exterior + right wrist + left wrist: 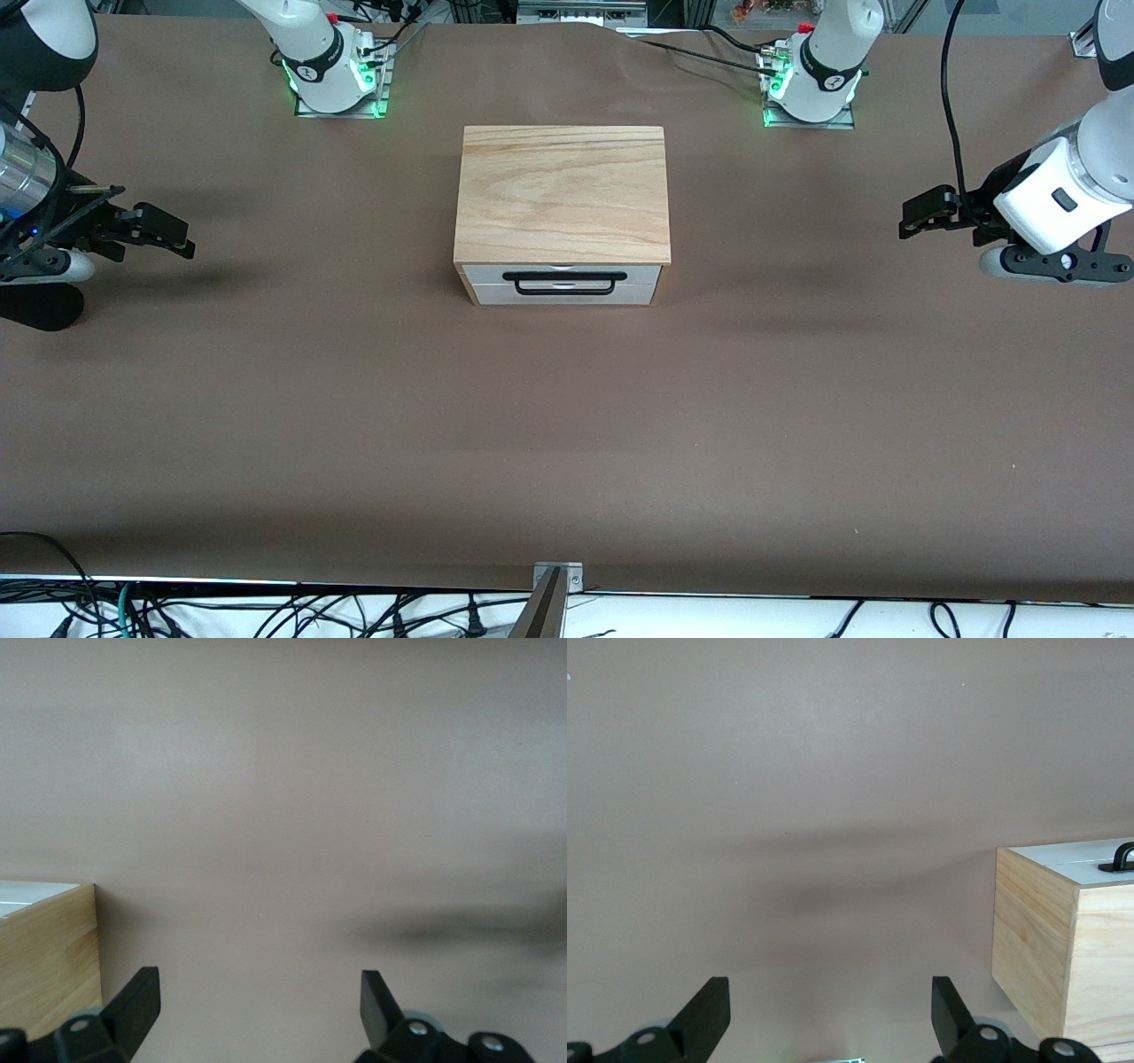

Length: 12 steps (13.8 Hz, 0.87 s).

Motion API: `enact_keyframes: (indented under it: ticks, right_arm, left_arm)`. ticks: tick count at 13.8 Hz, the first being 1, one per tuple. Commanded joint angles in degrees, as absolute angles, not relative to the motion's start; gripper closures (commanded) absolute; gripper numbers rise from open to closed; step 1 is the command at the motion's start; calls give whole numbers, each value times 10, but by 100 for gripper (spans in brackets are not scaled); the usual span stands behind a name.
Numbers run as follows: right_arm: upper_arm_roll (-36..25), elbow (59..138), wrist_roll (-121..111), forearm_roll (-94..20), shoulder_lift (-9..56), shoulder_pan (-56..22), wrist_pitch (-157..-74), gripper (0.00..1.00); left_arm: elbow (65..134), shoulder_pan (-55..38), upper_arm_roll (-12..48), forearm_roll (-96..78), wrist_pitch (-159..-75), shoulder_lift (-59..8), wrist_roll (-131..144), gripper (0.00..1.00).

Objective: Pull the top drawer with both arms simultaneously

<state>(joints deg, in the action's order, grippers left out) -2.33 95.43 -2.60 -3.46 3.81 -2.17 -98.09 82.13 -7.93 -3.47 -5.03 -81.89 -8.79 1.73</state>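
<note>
Brown bench (567, 425), top drawer (562, 273) shut in box (562, 190) mid-bench. Left end effector (912, 217) and right end effector (177, 237) both released, hovering well apart at bench ends. Approach step; next: both converge on handle (560, 277).

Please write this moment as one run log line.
top drawer: closed | left gripper: open, off box's left-arm end | right gripper: open, off right-arm end | contact: none

I see open counter (567, 425) before the top drawer (562, 275), closed in the box (562, 195). Left claw (921, 217) and right claw (168, 232), fingers spread, hang over bare counter at either end.
</note>
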Motion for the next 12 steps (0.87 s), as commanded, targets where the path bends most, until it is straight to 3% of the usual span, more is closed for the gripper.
enact_keyframes:
  ticks: [1,12]
  right_arm:
    - [-19,947,-28,-33,39,-19,-977,0]
    - [-18,947,-33,-33,39,-20,-971,0]
  left_arm:
    - [823,-80,-32,-40,-824,-85,13,0]
    - [822,-80,-31,-41,-824,-85,13,0]
